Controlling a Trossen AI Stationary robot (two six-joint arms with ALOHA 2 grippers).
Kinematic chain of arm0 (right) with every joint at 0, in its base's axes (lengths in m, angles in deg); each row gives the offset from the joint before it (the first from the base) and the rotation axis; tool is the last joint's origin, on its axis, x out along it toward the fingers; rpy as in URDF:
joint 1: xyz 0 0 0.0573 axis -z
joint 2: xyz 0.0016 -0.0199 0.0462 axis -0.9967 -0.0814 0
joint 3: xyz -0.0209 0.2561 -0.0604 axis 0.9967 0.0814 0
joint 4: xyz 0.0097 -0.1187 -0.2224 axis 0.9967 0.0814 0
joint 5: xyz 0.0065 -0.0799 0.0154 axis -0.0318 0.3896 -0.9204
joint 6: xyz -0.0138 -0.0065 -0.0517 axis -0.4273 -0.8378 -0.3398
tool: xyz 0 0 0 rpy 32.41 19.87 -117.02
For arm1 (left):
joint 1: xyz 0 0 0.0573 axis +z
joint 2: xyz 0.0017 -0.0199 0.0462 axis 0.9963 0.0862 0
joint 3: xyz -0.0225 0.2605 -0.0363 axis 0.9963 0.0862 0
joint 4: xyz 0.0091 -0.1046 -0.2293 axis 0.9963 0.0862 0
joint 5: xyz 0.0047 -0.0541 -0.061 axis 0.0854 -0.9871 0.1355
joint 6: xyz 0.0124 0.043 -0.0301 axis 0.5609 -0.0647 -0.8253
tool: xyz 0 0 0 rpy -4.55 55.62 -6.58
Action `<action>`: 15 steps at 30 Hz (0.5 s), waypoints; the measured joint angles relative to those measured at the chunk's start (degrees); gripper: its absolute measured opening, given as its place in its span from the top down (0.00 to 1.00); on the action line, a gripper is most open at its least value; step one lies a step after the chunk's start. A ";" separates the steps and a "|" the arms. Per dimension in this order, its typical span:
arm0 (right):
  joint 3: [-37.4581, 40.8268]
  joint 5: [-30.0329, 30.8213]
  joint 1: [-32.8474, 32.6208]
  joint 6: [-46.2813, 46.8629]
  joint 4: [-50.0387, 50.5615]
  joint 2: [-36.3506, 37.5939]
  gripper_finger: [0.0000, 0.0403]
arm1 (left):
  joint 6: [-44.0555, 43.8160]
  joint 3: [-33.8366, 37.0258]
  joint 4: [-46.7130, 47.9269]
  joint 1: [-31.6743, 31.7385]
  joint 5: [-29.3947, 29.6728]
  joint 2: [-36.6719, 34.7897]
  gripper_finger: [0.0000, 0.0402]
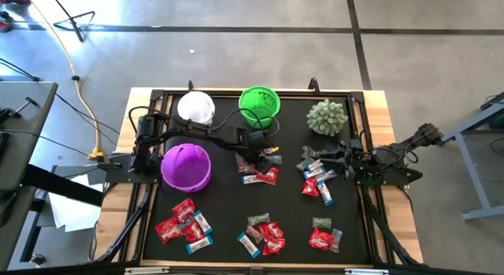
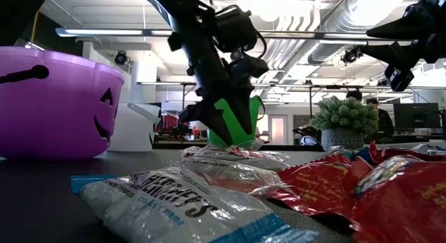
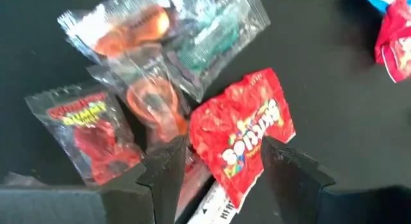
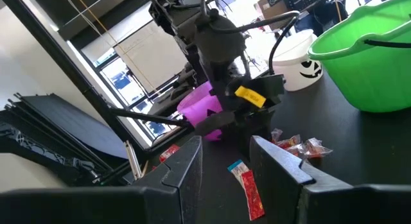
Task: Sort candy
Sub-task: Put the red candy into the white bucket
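Fingers (image 3: 168,166) of the left gripper (image 3: 221,172) stood wide apart, straddling a red Skittles packet (image 3: 247,131) in a candy pile (image 1: 260,171) at mid-table, below the green bucket (image 1: 259,105). The right gripper (image 4: 225,163) hung with its fingers parted and empty, beside another candy heap (image 1: 317,180). More candy (image 1: 184,225) lay in piles along the near edge. A purple bucket (image 1: 186,166) and a white bucket (image 1: 195,108) stood left.
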 joint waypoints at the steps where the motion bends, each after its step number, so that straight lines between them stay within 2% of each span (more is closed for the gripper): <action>1: -0.01 0.00 0.01 0.01 0.00 0.00 0.69 | 0.02 0.00 -0.04 0.20 0.05 0.00 0.53; 15: -0.01 0.00 0.01 0.00 0.00 0.00 0.69 | -0.50 2.43 -3.13 1.17 -1.22 -0.04 0.53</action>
